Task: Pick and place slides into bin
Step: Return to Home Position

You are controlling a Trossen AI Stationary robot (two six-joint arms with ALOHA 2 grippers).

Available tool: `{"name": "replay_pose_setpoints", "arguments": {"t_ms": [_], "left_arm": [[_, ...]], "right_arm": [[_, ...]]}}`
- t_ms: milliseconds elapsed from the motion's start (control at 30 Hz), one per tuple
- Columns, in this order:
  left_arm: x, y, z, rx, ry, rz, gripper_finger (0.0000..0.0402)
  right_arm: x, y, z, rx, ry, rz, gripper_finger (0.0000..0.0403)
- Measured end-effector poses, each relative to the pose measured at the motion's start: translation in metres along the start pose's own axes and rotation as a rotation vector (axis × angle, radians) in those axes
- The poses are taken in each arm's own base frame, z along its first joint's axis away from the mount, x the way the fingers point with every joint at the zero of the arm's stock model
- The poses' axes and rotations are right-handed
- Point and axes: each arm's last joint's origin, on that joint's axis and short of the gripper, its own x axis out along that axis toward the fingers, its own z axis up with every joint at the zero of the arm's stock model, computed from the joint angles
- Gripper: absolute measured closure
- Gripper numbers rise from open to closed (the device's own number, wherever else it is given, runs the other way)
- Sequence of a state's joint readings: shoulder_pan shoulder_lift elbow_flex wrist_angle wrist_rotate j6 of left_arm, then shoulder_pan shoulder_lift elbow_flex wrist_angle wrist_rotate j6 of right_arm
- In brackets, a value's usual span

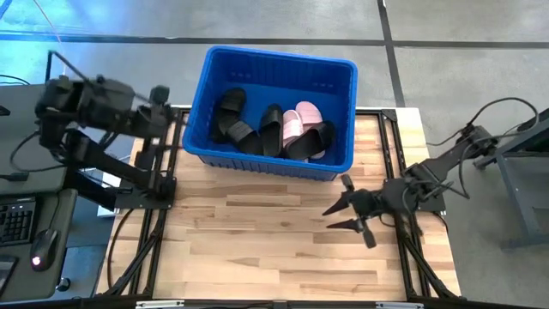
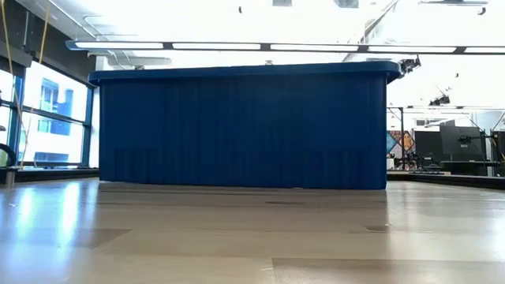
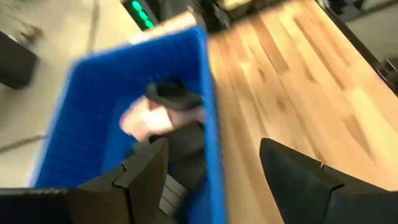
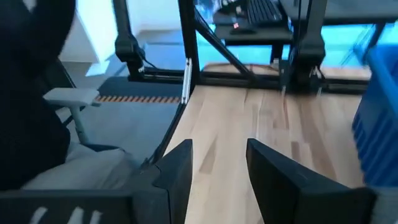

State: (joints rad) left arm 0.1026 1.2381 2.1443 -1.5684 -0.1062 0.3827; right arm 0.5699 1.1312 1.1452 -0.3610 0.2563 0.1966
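What worries me is a shove across the tabletop (image 1: 257,249) to the bin (image 1: 283,56) at its far edge, spilling the slides (image 1: 272,129) heaped inside, black and pink. The left pincer (image 1: 161,96), spread and empty, hangs just beside the bin's left rim, so a low swing home could snag it. The right pincer (image 1: 330,218), also spread and empty, sits over the wood near the bin's front wall. The slides lie beyond the bin's walls from the 2 pincers.

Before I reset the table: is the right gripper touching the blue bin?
Apart. The high view shows a strip of bare wood between the open right gripper and the near wall of the bin.
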Motion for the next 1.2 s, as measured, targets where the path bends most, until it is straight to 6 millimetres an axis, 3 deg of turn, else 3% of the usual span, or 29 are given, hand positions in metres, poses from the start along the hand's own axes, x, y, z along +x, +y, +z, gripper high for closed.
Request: {"name": "replay_pose_setpoints", "arguments": {"t_ms": [167,333,467,633,833,1000,1200], "left_arm": [[0.017,-0.026,-0.046,-0.056,0.034,-0.005,0.0158],[0.05,-0.053,-0.095,-0.054,-0.155,0.02,0.0158],[0.069,-0.073,-0.139,-0.06,-0.22,-0.01,0.0158],[0.094,-0.092,-0.185,-0.151,-0.26,-0.008,0.0158],[0.114,-0.105,-0.207,-0.174,-0.431,0.002,0.0158],[0.126,-0.112,-0.219,-0.186,-0.447,-0.026,0.0158],[0.12,-0.113,-0.228,-0.204,-0.511,0.004,0.0158]], "right_arm": [[-0.005,-0.016,-0.053,0.016,-0.116,0.091,0.0261],[-0.014,-0.034,-0.107,0.067,-0.258,0.125,0.0261],[-0.035,-0.046,-0.124,0.15,-0.341,0.12,0.0261],[-0.05,-0.051,-0.14,0.105,-0.387,0.123,0.0261],[-0.052,-0.054,-0.155,0.107,-0.409,0.116,0.026],[-0.053,-0.057,-0.165,0.108,-0.415,0.086,0.026],[-0.061,-0.058,-0.165,0.109,-0.45,0.096,0.0261]]}}
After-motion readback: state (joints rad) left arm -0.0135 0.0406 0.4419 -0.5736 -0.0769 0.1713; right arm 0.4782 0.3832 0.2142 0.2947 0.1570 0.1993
